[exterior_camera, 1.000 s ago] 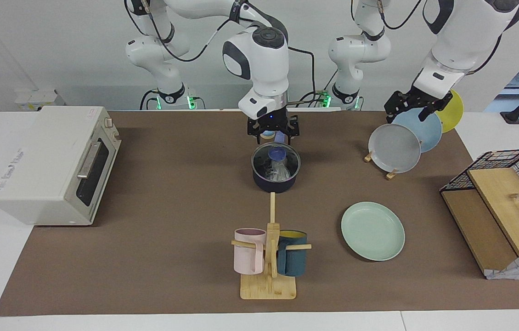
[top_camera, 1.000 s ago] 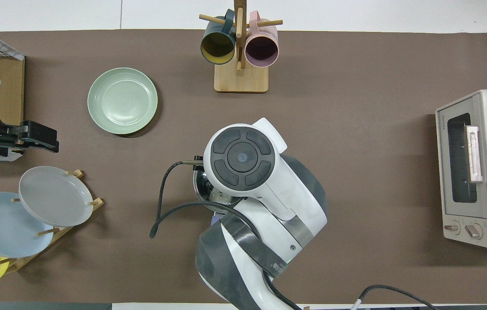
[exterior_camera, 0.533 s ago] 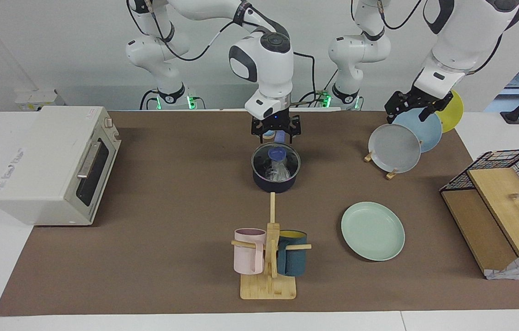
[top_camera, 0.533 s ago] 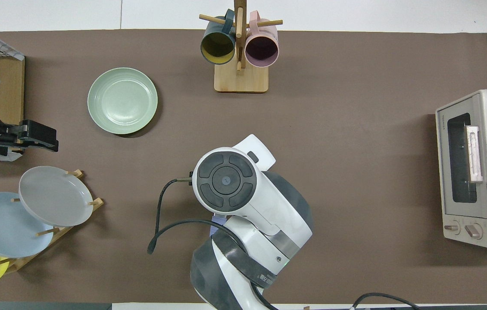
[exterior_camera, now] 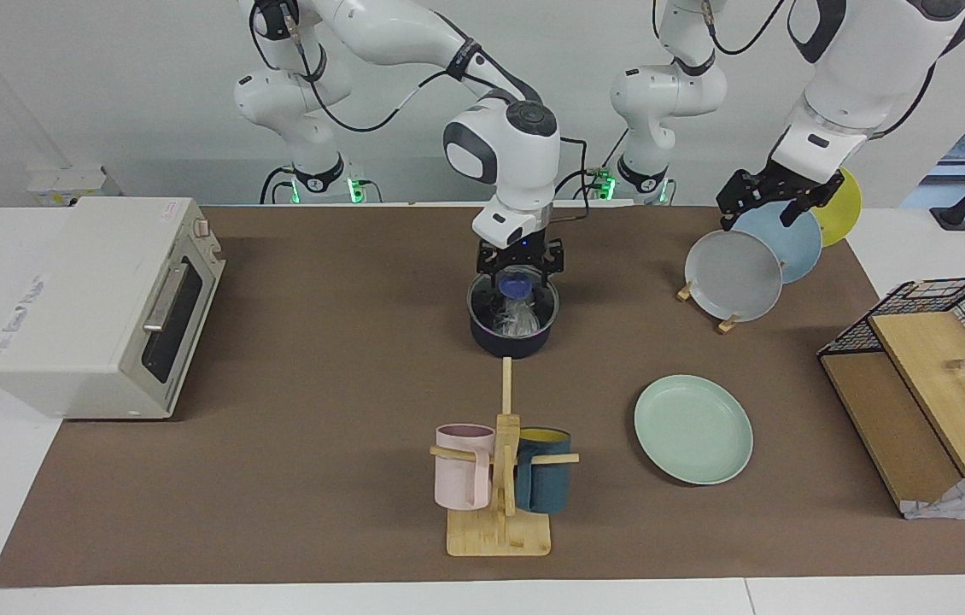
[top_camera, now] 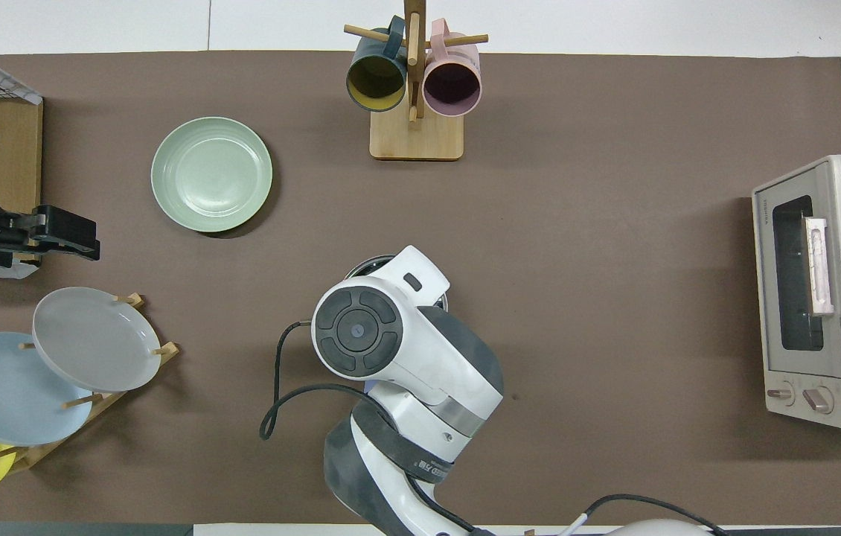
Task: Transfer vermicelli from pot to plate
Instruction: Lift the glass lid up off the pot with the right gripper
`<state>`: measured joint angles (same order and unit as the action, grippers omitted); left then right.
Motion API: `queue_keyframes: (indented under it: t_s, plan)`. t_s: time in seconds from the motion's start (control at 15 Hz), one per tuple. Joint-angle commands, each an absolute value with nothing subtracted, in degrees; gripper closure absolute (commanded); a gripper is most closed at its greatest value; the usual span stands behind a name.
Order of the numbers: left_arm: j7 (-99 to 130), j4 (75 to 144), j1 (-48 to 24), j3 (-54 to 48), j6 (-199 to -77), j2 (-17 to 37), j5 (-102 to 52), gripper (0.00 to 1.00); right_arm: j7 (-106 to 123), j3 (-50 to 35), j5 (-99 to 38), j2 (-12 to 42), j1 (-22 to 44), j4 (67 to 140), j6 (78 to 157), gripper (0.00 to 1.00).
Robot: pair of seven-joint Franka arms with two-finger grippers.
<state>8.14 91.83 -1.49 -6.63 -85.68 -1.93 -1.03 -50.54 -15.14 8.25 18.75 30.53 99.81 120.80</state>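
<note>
Translucent white vermicelli (exterior_camera: 518, 319) clumps in the dark pot (exterior_camera: 513, 340); both grippers' fingers are spread.

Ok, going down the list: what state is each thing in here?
vermicelli: in the pot.
pot: upright on the table.
plate: flat, empty.
right gripper: open, over the pot's handle end.
left gripper: open, waiting over the plate rack.
toaster oven: door shut.
</note>
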Motion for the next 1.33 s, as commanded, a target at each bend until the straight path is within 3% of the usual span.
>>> queue_keyframes:
  t_s: [0.0,0.2,0.53,0.67,0.8,1.27]
  plan:
    - [8.3,92.4,-0.7,-7.2,-86.5,-2.3,-0.4,0.0,-52.2,-15.5,9.8,18.4,30.4,100.5,121.7,0.0]
    - [8.3,92.4,-0.4,-7.1,-86.5,-2.3,-0.4,0.0,-52.2,-15.4,9.8,18.4,30.3,100.5,121.5,0.0]
    - [8.3,92.4,-0.3,-7.1,-86.5,-2.3,-0.4,0.0,-52.0,-15.4,9.8,18.4,30.2,100.1,121.4,0.46]
    - [8.3,92.4,-0.3,-7.1,-86.5,-2.3,-0.4,0.0,-51.7,-15.4,9.8,18.4,29.6,99.8,121.2,0.54]
    - [8.3,92.4,-0.3,-7.2,-86.6,-2.3,-0.4,0.0,-51.4,-15.4,9.8,18.0,28.8,99.5,121.0,0.58]
    - [8.3,92.5,-1.3,-7.5,-88.9,-2.2,-0.4,0.0,-42.8,-15.0,9.6,15.6,23.5,96.6,116.3,0.58]
